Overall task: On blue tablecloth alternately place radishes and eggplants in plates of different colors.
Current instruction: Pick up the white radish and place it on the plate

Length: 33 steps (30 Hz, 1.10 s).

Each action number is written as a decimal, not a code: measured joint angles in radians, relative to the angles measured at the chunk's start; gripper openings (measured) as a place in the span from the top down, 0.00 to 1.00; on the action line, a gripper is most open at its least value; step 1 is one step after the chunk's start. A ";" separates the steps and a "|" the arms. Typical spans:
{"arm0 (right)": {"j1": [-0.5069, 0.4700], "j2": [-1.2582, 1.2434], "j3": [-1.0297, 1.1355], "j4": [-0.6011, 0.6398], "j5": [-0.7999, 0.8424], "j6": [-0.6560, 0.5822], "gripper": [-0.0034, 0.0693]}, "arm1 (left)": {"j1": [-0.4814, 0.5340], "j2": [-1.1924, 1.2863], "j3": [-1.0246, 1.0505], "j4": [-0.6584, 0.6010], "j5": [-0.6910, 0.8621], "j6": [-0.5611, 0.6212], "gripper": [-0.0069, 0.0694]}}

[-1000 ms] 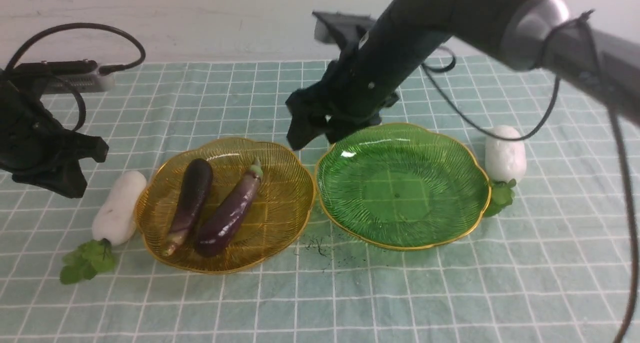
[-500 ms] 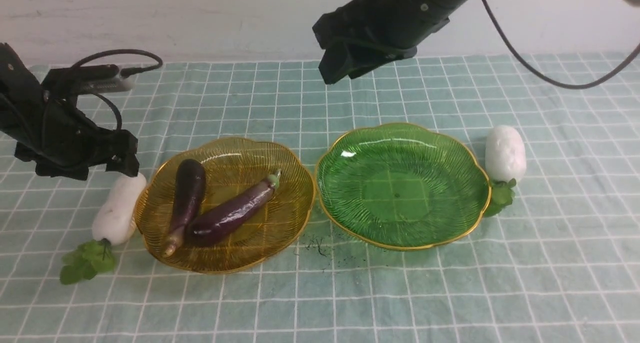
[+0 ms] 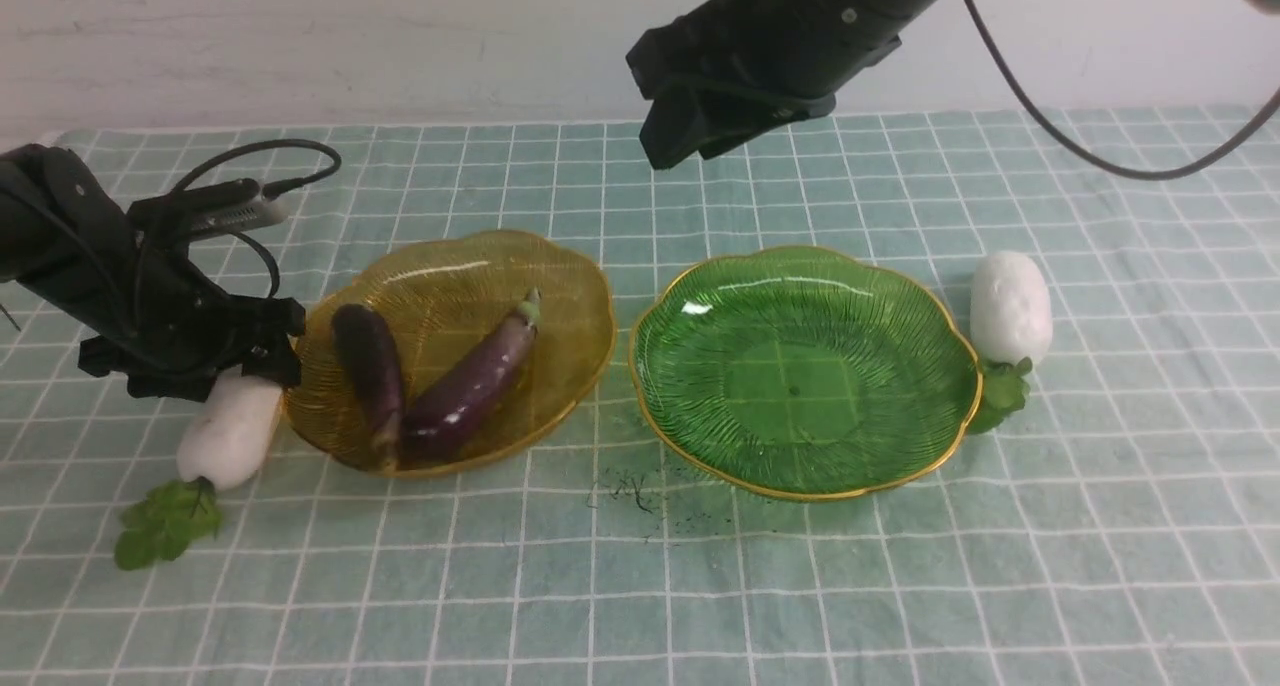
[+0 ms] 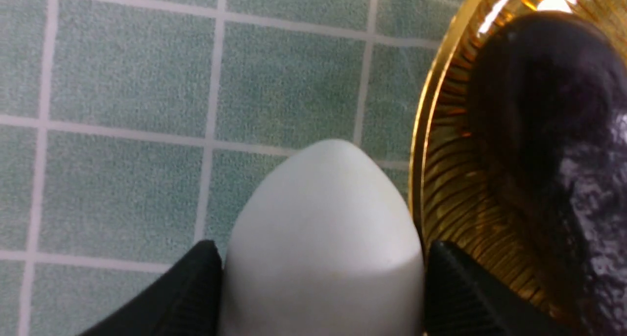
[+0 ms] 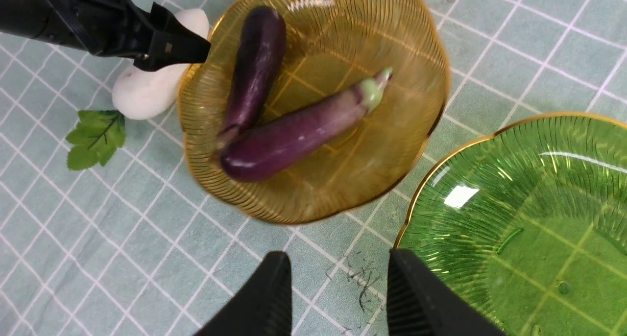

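— Left gripper point(image 4: 323, 262) is down over the left radish point(image 3: 228, 434). I see both fingers pressed against its flanks, so it is clamped on the radish, which lies on the tablecloth point(image 3: 640, 606).

— How tight is it around there?

— Very. My plate-side finger point(image 4: 455, 287) is hard against the gold rim of the amber plate point(image 3: 470, 266), and that plate sits tipped rather than flat. Both eggplants point(image 3: 478, 376) lie inside it, bunched toward its near-left side and touching at their near ends.

— Room elsewhere?

— Left of the radish is bare cloth. The near side is one wide open band, with only some dark specks point(image 3: 630, 491) in front of the gap between the plates. The green plate point(image 3: 800, 386) sits just right of the amber one, with a narrow strip of cloth between the rims. The right radish point(image 3: 1010, 306) lies just beside its far-right rim.

— And the arms?

— My left arm point(image 3: 90, 266) comes in low from the left, wrist pitched down onto the radish. The right gripper point(image 5: 339, 257) hangs high over the middle of the table, jaws apart with cloth showing between them. My right arm point(image 3: 800, 36) reaches in from the far right, well above everything.
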State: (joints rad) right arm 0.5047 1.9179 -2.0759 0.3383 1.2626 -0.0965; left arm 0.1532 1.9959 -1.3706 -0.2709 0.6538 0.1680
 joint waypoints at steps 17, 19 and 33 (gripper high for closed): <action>0.000 0.000 0.000 0.000 0.000 0.011 0.60 | 0.001 0.001 -0.162 0.031 0.332 0.001 0.30; 0.000 0.000 0.000 0.000 0.000 0.011 0.60 | 0.001 0.001 -0.167 0.032 0.371 0.006 0.30; 0.000 0.000 0.000 0.000 0.000 0.014 0.60 | 0.001 0.040 -0.167 0.044 0.403 0.037 0.30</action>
State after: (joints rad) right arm 0.5047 1.9179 -2.0759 0.3383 1.2626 -0.0824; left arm 0.1542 2.0356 -1.5379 -0.2273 1.0567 0.2048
